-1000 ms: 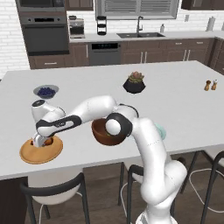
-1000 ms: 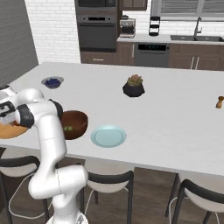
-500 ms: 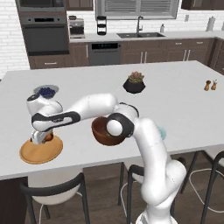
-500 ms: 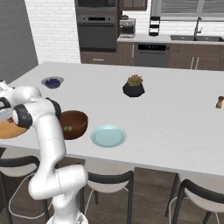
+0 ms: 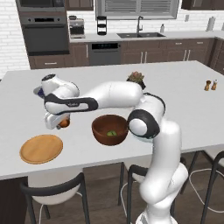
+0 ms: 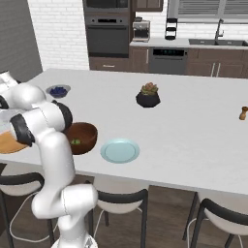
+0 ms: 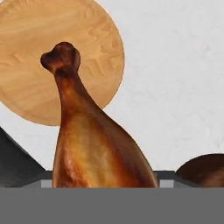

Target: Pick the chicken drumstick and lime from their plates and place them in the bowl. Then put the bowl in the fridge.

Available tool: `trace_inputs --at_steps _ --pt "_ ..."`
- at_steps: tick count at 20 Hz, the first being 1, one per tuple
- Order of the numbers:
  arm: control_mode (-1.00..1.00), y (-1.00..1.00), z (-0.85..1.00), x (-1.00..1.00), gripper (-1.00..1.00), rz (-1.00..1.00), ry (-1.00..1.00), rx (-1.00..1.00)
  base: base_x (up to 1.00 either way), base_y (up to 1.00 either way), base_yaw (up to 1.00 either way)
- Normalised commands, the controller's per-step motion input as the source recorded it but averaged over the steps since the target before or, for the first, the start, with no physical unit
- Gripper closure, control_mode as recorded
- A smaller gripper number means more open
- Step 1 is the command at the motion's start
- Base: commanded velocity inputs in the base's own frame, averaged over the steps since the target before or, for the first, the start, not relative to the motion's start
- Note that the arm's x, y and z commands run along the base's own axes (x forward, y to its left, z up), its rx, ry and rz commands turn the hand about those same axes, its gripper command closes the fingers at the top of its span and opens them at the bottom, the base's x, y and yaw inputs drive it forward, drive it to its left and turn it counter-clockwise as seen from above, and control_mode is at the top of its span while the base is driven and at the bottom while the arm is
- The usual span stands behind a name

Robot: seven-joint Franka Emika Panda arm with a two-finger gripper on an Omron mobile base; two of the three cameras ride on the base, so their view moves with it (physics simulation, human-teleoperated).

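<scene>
Since a second ago the gripper (image 5: pixel 61 124) has risen from the wooden plate (image 5: pixel 41 148) with the chicken drumstick (image 7: pixel 94 144) clamped between its jaws, and now hangs above the counter (image 5: pixel 183 109) between that plate and the bowl (image 5: pixel 110 130), the plate left bare. In the hand view the drumstick's fat end sits at the fingers and its bone knob points away over the plate, with the bowl's rim at the lower right. The lime (image 5: pixel 112 133) already lies inside the bowl, and the pale blue-green plate (image 6: pixel 119 150) just beside the bowl on its far side from the wooden plate has nothing on it. So the step in hand is carrying the drumstick to the bowl. The next move likely calls for swinging the hand sideways until the meat is over the bowl's mouth, lowering a little, then letting go; the fridge comes afterwards
</scene>
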Motion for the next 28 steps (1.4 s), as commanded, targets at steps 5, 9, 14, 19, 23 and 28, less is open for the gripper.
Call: trace_inputs --at_steps 5,9,14,19,23,28 --pt "-1.00 -1.00 0.47 0.08 1.00 -0.27 0.00 0.00 0.00 0.00 0.00" --pt "-1.00 -1.00 -0.13 0.18 1.00 -0.21 0.00 0.00 0.00 0.00 0.00" --pt "-1.00 -1.00 -0.54 0.33 1.00 -0.17 0.00 0.04 0.00 0.00 0.00" --pt "-1.00 -0.82 -0.71 0.46 1.00 -0.02 0.00 0.00 0.00 0.00 0.00" --pt "-1.00 -0.33 -0.61 0.29 -1.00 0.00 0.00 0.00 0.00 0.00 0.00" --pt "-1.00 -0.09 -0.16 0.16 -1.00 0.00 0.00 0.00 0.00 0.00 0.00"
